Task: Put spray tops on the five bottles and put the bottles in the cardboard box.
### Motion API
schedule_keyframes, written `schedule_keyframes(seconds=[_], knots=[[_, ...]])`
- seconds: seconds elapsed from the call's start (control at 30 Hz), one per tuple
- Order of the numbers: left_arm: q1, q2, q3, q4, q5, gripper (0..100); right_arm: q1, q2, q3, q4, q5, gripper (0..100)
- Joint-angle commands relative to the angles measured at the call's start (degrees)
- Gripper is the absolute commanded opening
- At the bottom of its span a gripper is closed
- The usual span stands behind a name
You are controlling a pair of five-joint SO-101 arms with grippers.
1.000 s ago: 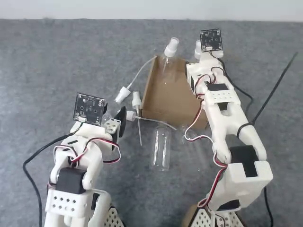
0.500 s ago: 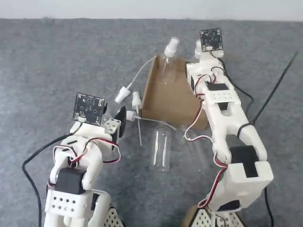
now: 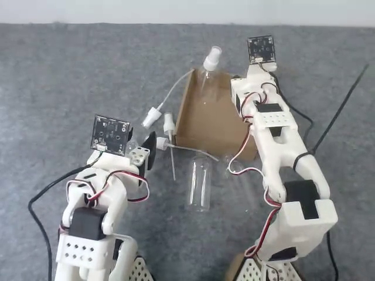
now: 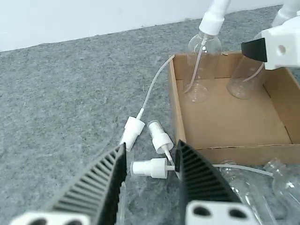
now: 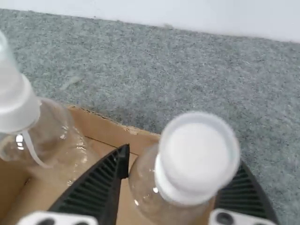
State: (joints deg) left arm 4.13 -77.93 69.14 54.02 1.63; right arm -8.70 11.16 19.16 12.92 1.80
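High view gives us grey felt (image 3: 64,76) covering the table up to a pale wall (image 3: 176,10). Our left gripper (image 4: 151,149) hangs with a clear bottle in its jaws over loose spray tops (image 4: 161,138) beside the cardboard box (image 3: 214,123). Our right gripper (image 5: 180,161) is open around a capped bottle (image 5: 197,150) in the box's far corner, near another capped bottle (image 3: 208,73). We see an uncapped bottle (image 3: 198,184) lying outside the box.

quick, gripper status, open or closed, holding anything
left gripper: partly closed, holding a clear bottle.
right gripper: open around a bottle in the cardboard box.
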Motion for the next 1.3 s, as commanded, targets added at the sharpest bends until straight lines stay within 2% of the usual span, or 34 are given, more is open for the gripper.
schedule_keyframes(seconds=[0.0,0.4,0.6,0.9,1.1,1.27], knots=[[0.09,0.35,-0.13,-1.23,-0.09,16,0.31,-1.27,-3.69,-0.92,-0.09,24.6],[0.09,0.35,-0.13,-1.23,-0.09,16,-0.04,-1.27,-5.98,-0.04,0.00,24.6],[0.09,0.35,-0.13,-1.23,-0.09,16,-0.66,-1.27,-12.92,8.13,-0.09,24.6],[0.09,0.35,-0.13,-1.23,-0.09,16,-1.71,-1.45,-14.59,10.42,-0.09,24.6],[0.09,0.35,-0.13,-1.23,-0.09,16,-1.45,-7.52,-14.86,11.47,-0.09,24.3],[0.09,0.35,-0.13,-1.23,-0.09,16,-1.19,-16.13,-16.00,20.88,1.85,24.5]])
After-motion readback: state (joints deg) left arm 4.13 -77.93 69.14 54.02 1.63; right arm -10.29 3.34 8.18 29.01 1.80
